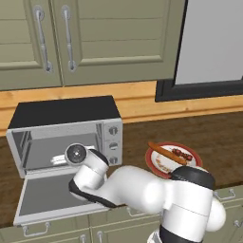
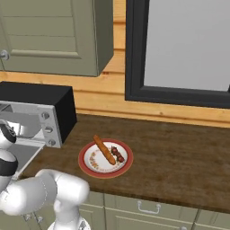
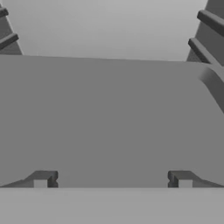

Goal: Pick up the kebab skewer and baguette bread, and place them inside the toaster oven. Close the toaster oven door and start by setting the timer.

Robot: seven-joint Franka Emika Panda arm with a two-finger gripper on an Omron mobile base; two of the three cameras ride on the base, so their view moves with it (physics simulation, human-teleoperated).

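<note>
I'm reaching my gripper (image 3: pixel 112 180) into the open mouth of the boxy toaster oven with black top and silver-grey body (image 1: pixel 66 130); the jaws are standing wide apart, released, grasping nothing. In the hand view the two dark tips are pointing along the bare grey oven tray toward the back wall, rack rails on the side walls. The wide grey glass-fronted toaster oven door (image 1: pixel 47 197) is lying folded down flat in front of the oven, over the edge of the dark wood worktop (image 2: pixel 179 148).

Nothing is loaded yet, I judge. The long slim orange-brown baguette bread (image 2: pixel 104 150) and the short kebab skewer of dark red and brown chunks (image 2: pixel 117 154) are both lying on the round red-rimmed plate (image 2: pixel 88 168), to the right of the oven, past its knob column. The skewer is just beside the baguette, on the side away from the oven.

Handling guess: baguette light, stiff, crusty, so I'd be pinching it across its middle for balance. Skewer light, thin, likely to roll or swing; I'd be gripping over the central chunks, not the bare stick.
</note>
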